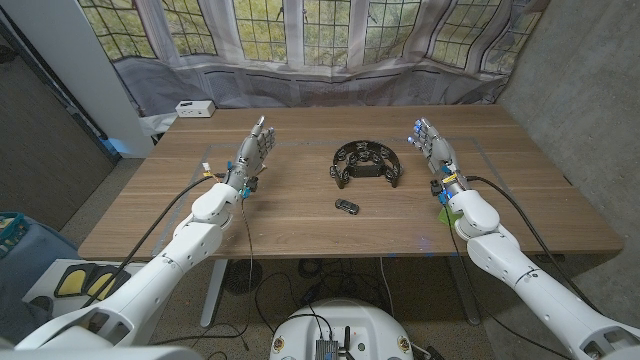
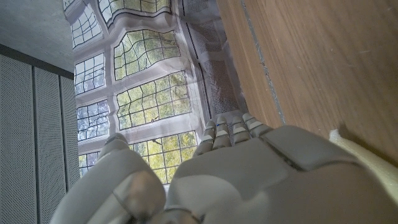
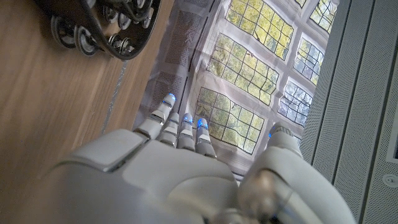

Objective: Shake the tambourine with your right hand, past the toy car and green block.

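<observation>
Black and half-moon in shape, the tambourine (image 1: 366,162) lies on the wooden table (image 1: 300,215) near its middle, ungripped and apart from both hands; the task is judged not yet begun. The right hand (image 1: 430,141) stands beside it with fingers apart and extended, holding nothing; reaching across, gripping and shaking all remain. The toy car (image 1: 348,206) sits just in front of the tambourine. A scrap of green (image 1: 447,215) shows behind the right wrist, probably the green block, largely hidden by the arm. The left hand (image 1: 255,147) stands well apart, fingers spread, empty. The tambourine's jingles can be made out in the head view; the right wrist view cuts off most of its frame.
</observation>
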Tool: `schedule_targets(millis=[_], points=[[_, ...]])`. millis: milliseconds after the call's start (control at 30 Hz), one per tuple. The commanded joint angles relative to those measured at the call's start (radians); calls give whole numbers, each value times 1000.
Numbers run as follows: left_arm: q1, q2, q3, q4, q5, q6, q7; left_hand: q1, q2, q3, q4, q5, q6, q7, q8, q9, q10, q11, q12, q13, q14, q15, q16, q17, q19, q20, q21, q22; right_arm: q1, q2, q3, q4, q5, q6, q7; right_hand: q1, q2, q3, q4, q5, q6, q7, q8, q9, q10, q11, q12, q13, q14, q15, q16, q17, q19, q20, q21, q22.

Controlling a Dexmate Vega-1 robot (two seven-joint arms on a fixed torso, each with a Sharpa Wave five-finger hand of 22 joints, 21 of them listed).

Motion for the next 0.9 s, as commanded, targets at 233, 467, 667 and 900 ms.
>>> schedule_targets(millis=[233, 467, 667, 900], points=[[10, 7, 8, -33, 20, 14, 24, 13, 11, 8, -3, -1, 15, 26, 9, 3, 17, 1, 7, 0, 17, 1, 6, 1, 12, 8, 9, 4, 4, 1, -8, -6, -24, 69, 42, 11, -2, 4, -4, 0, 12, 3, 3, 4, 3, 8, -1, 4, 3, 5, 2, 4, 12, 2, 2, 5], [9, -4, 7, -18, 14, 5, 23, 15, 13, 9, -4, -2, 18, 26, 8, 3, 20, 1, 7, -1, 21, 1, 6, 1, 13, 10, 9, 4, 4, -8, -12, -26, -51, 60, 29, 13, -1, 5, -5, 0, 16, 2, 3, 4, 4, 8, -2, 4, 4, 5, 1, 4, 12, 4, 0, 5], [-7, -13, 14, 9, 11, 3, 5, 18, 16, 10, -6, -3, 23, 24, 8, 3, 25, 1, 8, -1, 23, 0, 5, 1, 16, 13, 10, 4, -8, -10, -11, -53, -99, 57, -17, 14, 0, 5, -5, 0, 21, 3, 4, 5, 8, 8, -2, 4, 8, 4, 2, 4, 16, 3, -1, 5], [-18, -23, 21, 26, 13, -6, -5, 19, 17, 10, -7, -4, 25, 24, 7, 3, 26, 0, 8, -2, 24, 0, 4, 1, 15, 17, 9, 4, -13, -18, -13, -72, -149, 55, -49, 23, 6, 9, -8, 0, 18, 1, 0, 5, 15, 7, -3, 5, 15, 1, 2, 4, 23, 0, -3, 5]])
